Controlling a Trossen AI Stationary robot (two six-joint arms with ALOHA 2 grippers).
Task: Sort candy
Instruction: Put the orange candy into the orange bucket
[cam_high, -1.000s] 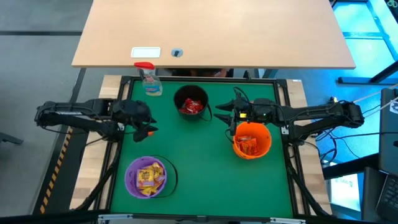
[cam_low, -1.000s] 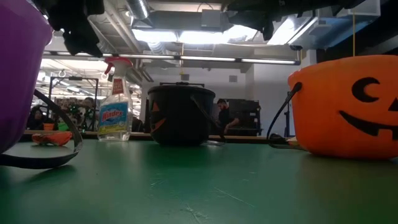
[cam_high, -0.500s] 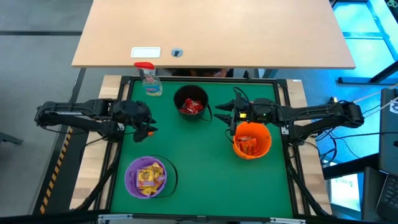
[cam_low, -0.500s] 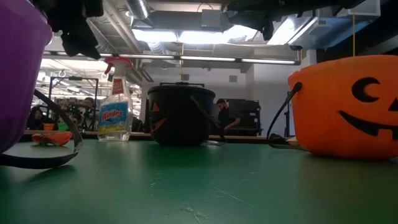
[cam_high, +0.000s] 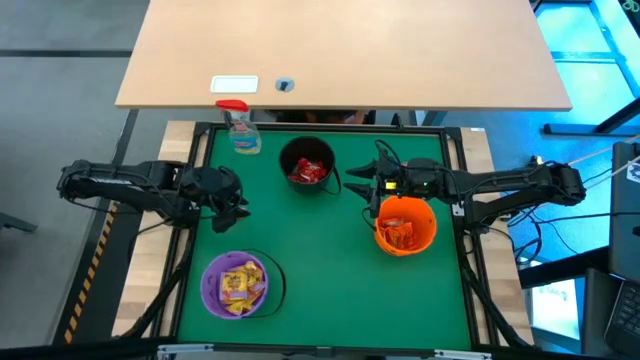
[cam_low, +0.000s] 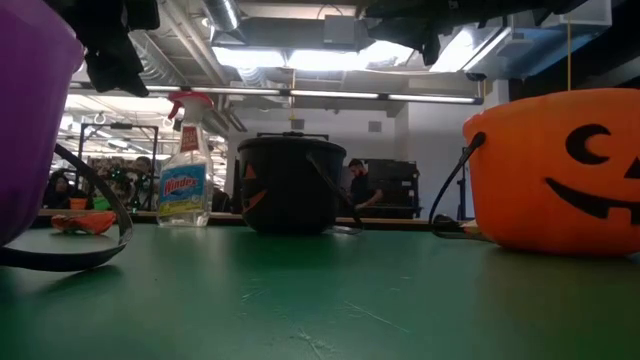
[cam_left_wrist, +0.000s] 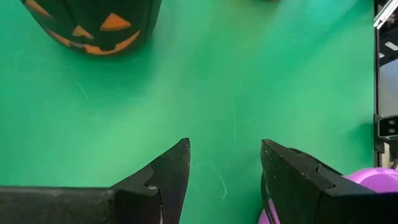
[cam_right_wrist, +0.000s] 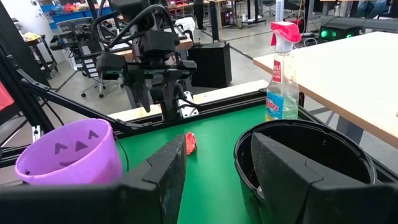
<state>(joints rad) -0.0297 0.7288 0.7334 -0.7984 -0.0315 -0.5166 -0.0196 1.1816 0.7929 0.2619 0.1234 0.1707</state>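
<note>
Green felt covers the table. Left gripper: fingers parted, empty, above the mat beside one loose red candy. Yellow candy fills the purple bucket, red the black bucket. Right gripper: parted, empty, beside the orange bucket.

Left gripper hovers over green mat, purple plastic bucket of yellow candy near its fingers. Right gripper between black bucket and orange bucket.

Pale wooden table behind the green mat; bright ceiling lights overhead.
</note>
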